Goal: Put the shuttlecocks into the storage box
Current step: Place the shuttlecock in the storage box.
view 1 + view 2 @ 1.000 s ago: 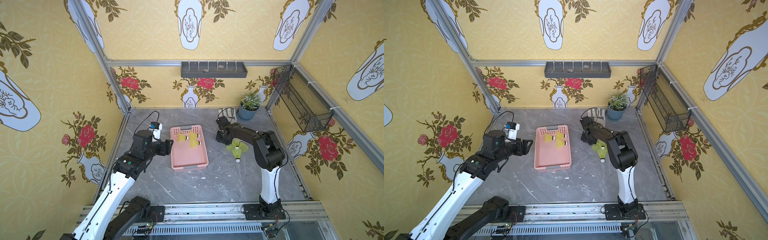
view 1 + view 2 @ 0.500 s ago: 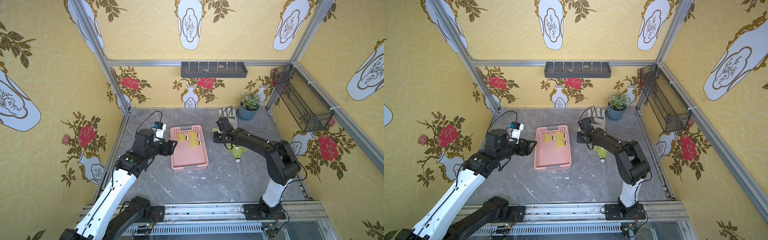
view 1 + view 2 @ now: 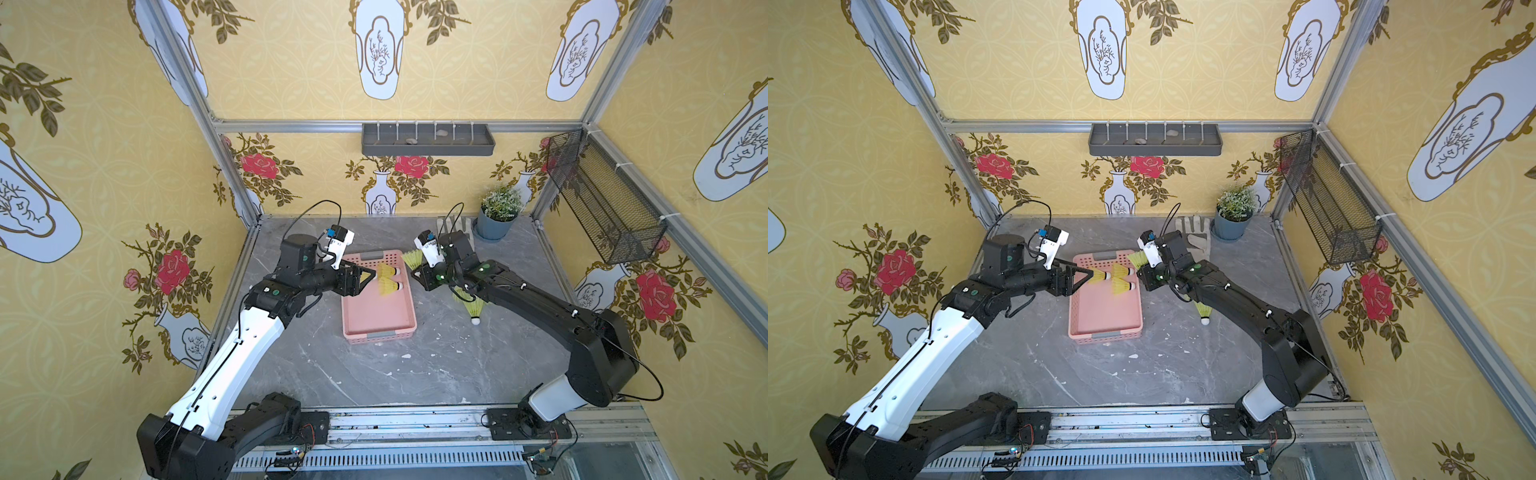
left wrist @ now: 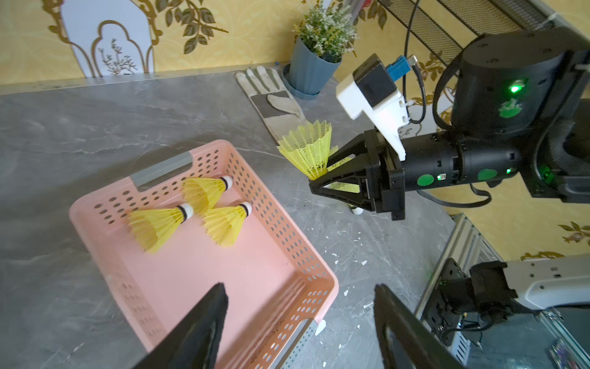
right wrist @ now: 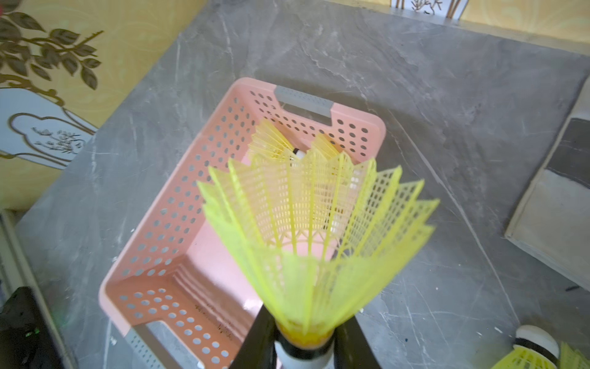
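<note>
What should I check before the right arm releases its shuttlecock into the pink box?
1. Grip: right gripper is shut on the held shuttlecock at its tip: ok.
2. Held shuttlecock above the storage box: not ok; in both top views it sits just outside the rim.
3. Free floor in the box: ok; three shuttlecocks lie at one end.
4. Path: left gripper hangs open above the box: not ok.

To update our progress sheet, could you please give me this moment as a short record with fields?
Container: pink storage box on the grey table
Inside: three shuttlecocks lying on their sides
Left gripper: open, empty, above the box
Right gripper: shut on a fourth shuttlecock by its tip, beside the box's far corner
Remaining: at least two shuttlecocks on the table by the right arm
Bystanders: work glove, potted plant
</note>
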Robot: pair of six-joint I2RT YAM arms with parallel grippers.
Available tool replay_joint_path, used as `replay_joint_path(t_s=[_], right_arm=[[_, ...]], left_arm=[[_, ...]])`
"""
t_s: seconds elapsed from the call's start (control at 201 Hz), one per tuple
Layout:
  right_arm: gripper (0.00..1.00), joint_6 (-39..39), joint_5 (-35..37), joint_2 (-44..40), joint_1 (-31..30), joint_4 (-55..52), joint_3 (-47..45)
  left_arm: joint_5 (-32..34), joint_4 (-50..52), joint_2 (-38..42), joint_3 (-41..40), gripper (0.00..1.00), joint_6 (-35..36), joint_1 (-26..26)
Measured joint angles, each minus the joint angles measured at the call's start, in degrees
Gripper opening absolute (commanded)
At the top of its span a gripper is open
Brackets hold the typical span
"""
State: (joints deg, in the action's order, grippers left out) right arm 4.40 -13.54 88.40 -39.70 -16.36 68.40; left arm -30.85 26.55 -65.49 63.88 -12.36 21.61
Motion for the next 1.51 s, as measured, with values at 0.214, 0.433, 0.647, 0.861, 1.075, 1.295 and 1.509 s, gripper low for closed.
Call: replay_joint_path(t_s=[0.214,0.433,0.647,0.861,1.075,1.295,1.509], right_arm=[[0.17,-3.02,-4.31,-0.66,-1.70,-5.25,3.17],[0.17,-5.05,-7.43,-0.87,-2.89,-9.25,4.94],[0.17,-6.45,-10.10,-1.09,-4.13,-11.26,6.67],[0.17,-7.30,-11.50,-1.05,-4.81,-12.39,7.65],[0.17,-7.48,-11.82,-0.98,-5.14,-13.51,7.89],[0.17,-7.48,-12.20,-0.87,-5.25,-13.53,7.91],[0.17,-7.48,-12.22,-0.87,-5.25,-13.53,7.93]], left_arm=[[-7.13,1.51,-4.57,5.49,0.66,3.80,0.11],[-10.97,3.37,-7.17,8.63,0.64,7.76,0.55],[-10.88,6.40,-9.94,11.10,0.62,11.93,1.46],[-9.86,7.72,-12.76,13.11,0.56,14.10,2.03],[-10.95,8.50,-15.30,13.94,0.51,15.28,2.21],[-13.16,9.14,-16.39,14.10,0.46,16.37,3.10],[-14.14,10.08,-17.81,14.29,0.35,16.72,3.10]])
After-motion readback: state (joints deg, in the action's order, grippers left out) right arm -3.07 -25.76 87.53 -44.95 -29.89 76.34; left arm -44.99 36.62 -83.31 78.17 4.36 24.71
